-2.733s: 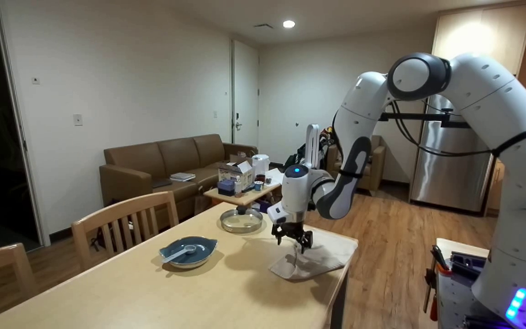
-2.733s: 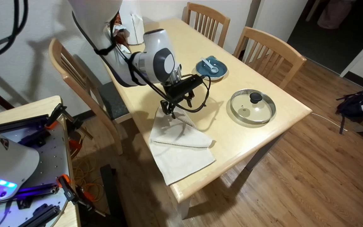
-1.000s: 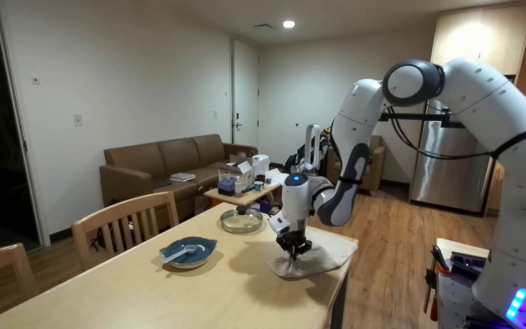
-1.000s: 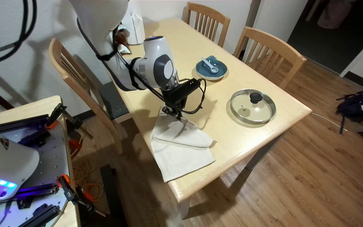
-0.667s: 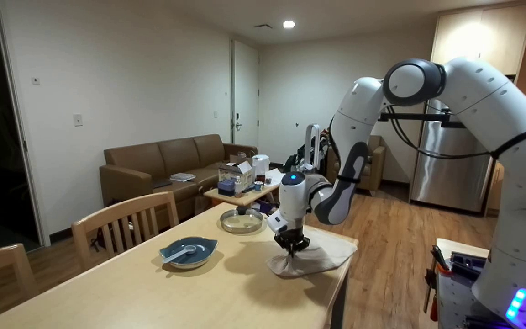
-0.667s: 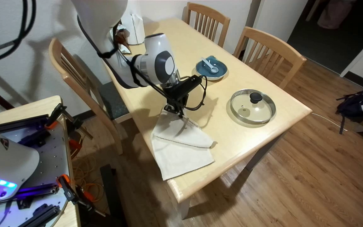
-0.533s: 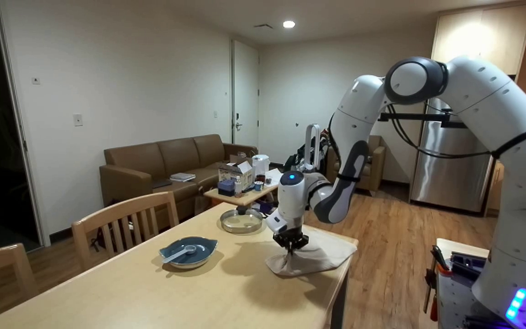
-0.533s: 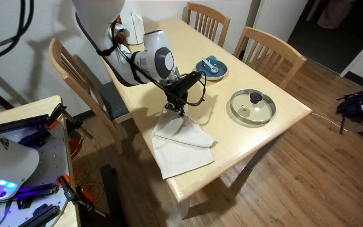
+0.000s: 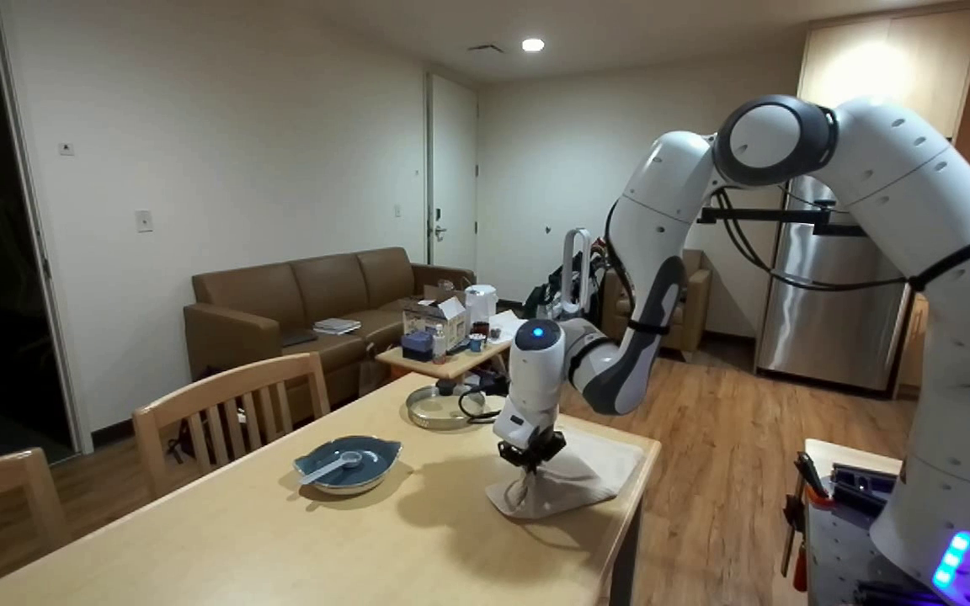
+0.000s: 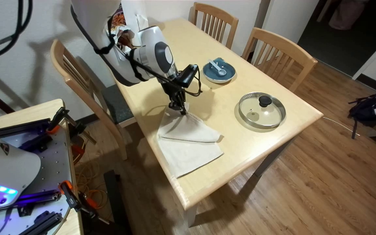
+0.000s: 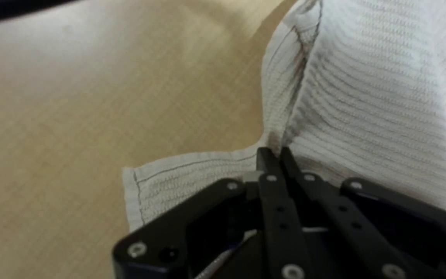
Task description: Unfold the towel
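One pincer (image 11: pixel 275 153) pinching one towel (image 10: pixel 190 156) (part-folded); one dish (image 10: pixel 229 70), one lid (image 10: pixel 261 112).

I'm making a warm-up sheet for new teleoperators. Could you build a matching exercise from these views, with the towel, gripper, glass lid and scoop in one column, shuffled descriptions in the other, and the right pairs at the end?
Things
1. towel
2. gripper
3. glass lid
4. scoop

Descriptions
A. see-through, topped by a black knob
B. lying in the blue dish
C. off-white, with one part folded over another
D. black, shut on a pinch of cloth

Right pairs: 1-C, 2-D, 3-A, 4-B
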Tool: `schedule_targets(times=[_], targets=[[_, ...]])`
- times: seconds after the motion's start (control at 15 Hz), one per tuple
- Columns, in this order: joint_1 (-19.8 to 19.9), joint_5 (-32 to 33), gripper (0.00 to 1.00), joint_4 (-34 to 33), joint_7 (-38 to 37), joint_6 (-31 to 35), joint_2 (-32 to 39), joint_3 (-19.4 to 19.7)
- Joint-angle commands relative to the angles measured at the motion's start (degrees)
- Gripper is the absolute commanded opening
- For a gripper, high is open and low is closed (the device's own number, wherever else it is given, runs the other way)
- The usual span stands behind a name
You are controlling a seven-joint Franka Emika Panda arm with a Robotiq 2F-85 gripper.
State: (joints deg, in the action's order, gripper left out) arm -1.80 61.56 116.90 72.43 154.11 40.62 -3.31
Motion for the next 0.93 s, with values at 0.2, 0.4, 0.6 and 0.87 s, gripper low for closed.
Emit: schedule_targets(times=[0.2, 0.4, 0.6, 0.87], targets=[[0.36, 0.19, 0.04, 0.90, 5.21, -1.12, 0.00, -0.58], [0.37, 0.20, 0.04, 0.90, 5.70, -1.13, 0.00, -0.58], [0.48, 0.05, 0.03, 1.10, 7.10, -2.12, -0.08, -0.66], [1.21, 0.88, 0.02, 1.93, 15.89, -4.25, -0.01, -1.79]])
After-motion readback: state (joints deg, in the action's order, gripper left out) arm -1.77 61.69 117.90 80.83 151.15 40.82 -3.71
